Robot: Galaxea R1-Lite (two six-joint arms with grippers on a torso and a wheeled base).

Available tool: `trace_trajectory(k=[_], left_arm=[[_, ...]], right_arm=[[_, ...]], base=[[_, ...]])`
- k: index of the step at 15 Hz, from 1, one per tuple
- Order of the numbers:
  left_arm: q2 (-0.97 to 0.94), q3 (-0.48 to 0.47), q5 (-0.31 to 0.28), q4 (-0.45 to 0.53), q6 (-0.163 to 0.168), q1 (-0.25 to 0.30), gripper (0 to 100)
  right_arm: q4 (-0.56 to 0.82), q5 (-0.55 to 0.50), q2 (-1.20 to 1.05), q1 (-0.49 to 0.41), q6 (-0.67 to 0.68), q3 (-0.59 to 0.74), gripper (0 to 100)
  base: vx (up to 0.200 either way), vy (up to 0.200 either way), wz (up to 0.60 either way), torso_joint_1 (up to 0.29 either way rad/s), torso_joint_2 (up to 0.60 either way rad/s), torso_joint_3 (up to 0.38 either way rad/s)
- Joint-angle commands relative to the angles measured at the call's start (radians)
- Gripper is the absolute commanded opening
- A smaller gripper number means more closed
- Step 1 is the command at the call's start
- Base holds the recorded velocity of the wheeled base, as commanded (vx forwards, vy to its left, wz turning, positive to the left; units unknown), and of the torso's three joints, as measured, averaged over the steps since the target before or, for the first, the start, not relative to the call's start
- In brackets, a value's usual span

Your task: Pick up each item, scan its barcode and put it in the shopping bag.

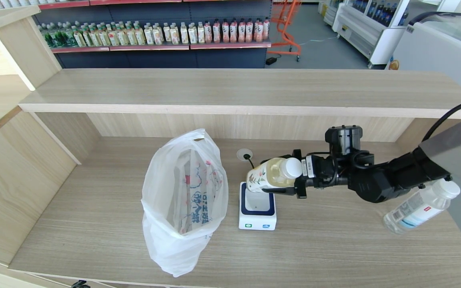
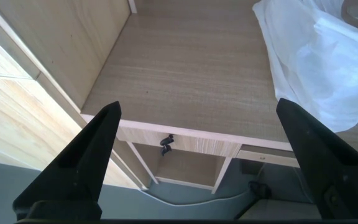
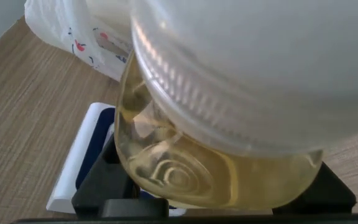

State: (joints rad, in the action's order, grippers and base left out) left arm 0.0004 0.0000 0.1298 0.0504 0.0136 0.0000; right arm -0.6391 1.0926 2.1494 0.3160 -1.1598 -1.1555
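The right hand (image 1: 295, 181), clamped on the tea bottle (image 1: 268, 175), holds it over the scanner (image 1: 257, 214) at mid-frame. I judge scanning is in hand. Bagging into the shopping bag (image 1: 166, 224) is left, and the water bottle (image 1: 418, 206) at the right edge lies untouched.

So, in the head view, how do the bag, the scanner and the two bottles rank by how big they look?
1. shopping bag
2. water bottle
3. tea bottle and scanner: alike, and the bottle is held up nearer the camera, so unsure.
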Motion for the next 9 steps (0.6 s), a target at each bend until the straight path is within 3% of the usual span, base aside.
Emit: trace_trajectory(k=[1,9], left_arm=[[0.001,0.0,0.001,0.0,0.0,0.0,100],[0.0,0.0,0.001,0.0,0.0,0.0,100]], right_arm=[[0.003,0.006,0.041,0.0,-0.017,-0.024,0],[0.004,0.015,0.049,0.0,-0.028,-0.029,0]], base=[[0.0,0.0,0.0,0.0,0.0,0.0],[0.0,0.0,0.0,0.0,0.0,0.0]])
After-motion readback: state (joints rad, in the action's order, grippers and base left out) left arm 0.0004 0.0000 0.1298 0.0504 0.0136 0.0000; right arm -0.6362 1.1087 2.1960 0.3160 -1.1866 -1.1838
